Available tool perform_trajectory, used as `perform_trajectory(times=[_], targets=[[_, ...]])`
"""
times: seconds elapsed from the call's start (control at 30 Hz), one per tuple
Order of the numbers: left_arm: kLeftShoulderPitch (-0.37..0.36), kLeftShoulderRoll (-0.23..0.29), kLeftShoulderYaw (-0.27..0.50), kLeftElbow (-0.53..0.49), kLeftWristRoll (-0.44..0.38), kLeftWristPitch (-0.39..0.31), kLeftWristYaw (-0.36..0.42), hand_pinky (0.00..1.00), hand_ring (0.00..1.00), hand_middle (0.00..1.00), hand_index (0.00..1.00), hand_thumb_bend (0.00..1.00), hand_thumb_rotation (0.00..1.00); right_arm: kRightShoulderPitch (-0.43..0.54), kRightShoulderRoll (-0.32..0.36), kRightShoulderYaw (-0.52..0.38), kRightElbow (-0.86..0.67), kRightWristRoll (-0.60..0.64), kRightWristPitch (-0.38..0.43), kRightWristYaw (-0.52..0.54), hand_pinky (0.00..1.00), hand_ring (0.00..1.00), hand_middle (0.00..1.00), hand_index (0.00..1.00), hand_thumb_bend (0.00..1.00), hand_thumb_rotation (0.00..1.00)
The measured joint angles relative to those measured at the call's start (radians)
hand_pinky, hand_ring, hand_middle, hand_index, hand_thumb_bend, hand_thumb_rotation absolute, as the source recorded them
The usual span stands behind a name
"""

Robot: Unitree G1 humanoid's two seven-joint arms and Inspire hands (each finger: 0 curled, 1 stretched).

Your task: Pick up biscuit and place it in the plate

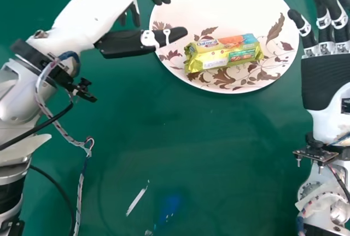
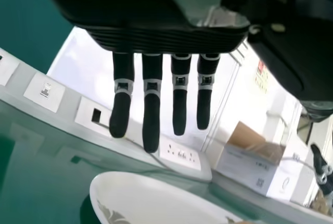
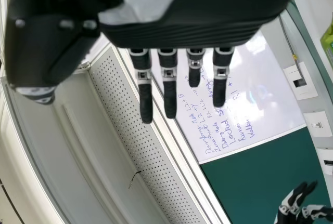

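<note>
The biscuit packet, yellow-green with an orange and blue patch, lies on the lower part of the white, leaf-patterned plate. My left hand is over the plate's left edge, its thumb pointing at the packet but apart from it, its fingers extended. In the left wrist view the left hand has straight fingers, with the plate beyond. My right hand stands open to the right of the plate, holding nothing; in the right wrist view the right hand shows straight fingers.
The green table carries a small white strip nearer the robot. Cables hang along the left arm. In the left wrist view, a cardboard box and wall sockets stand beyond the plate.
</note>
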Motion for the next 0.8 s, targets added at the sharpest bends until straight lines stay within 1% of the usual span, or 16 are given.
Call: perform_trajectory(times=[0.1, 0.17, 0.23, 0.4, 0.5, 0.63, 0.7, 0.8], targets=[[0.021, 0.006, 0.036, -0.011, -0.039, -0.022, 0.005, 0.25, 0.37, 0.70, 0.73, 1.00, 1.00, 0.001, 0.000, 0.001, -0.001, 0.002, 0.015, -0.006, 0.83, 0.83, 0.79, 0.73, 0.85, 0.42], [0.039, 0.013, 0.061, -0.016, -0.069, -0.034, 0.010, 0.25, 0.37, 0.70, 0.73, 1.00, 0.99, 0.001, 0.000, 0.001, -0.003, 0.003, 0.027, -0.017, 0.81, 0.83, 0.79, 0.74, 0.84, 0.39], [0.052, 0.019, 0.085, -0.014, -0.118, -0.051, 0.012, 0.25, 0.37, 0.70, 0.73, 1.00, 0.98, 0.002, 0.000, 0.001, -0.004, 0.004, 0.035, -0.022, 0.79, 0.82, 0.80, 0.74, 0.84, 0.39], [0.076, 0.032, 0.120, 0.030, -0.272, -0.159, 0.011, 0.24, 0.37, 0.70, 0.73, 1.00, 0.96, 0.005, 0.000, 0.001, -0.012, 0.009, 0.053, -0.032, 0.74, 0.81, 0.79, 0.74, 0.85, 0.36], [0.089, 0.037, 0.138, 0.063, -0.328, -0.204, 0.011, 0.24, 0.37, 0.69, 0.73, 1.00, 0.96, 0.005, 0.000, 0.001, -0.017, 0.010, 0.063, -0.035, 0.72, 0.79, 0.78, 0.74, 0.85, 0.35], [0.108, 0.036, 0.159, 0.079, -0.409, -0.235, 0.012, 0.24, 0.36, 0.69, 0.72, 1.00, 0.95, 0.005, 0.000, 0.002, -0.026, 0.009, 0.064, -0.043, 0.70, 0.78, 0.77, 0.74, 0.85, 0.35], [0.120, 0.036, 0.167, 0.088, -0.444, -0.243, 0.011, 0.23, 0.36, 0.69, 0.72, 1.00, 0.95, 0.005, 0.000, 0.002, -0.026, 0.009, 0.064, -0.044, 0.71, 0.77, 0.77, 0.73, 0.84, 0.33], [0.135, 0.033, 0.175, 0.099, -0.504, -0.259, 0.011, 0.24, 0.37, 0.69, 0.72, 1.00, 0.99, 0.005, 0.000, 0.002, -0.026, 0.010, 0.065, -0.044, 0.71, 0.78, 0.77, 0.71, 0.82, 0.30]])
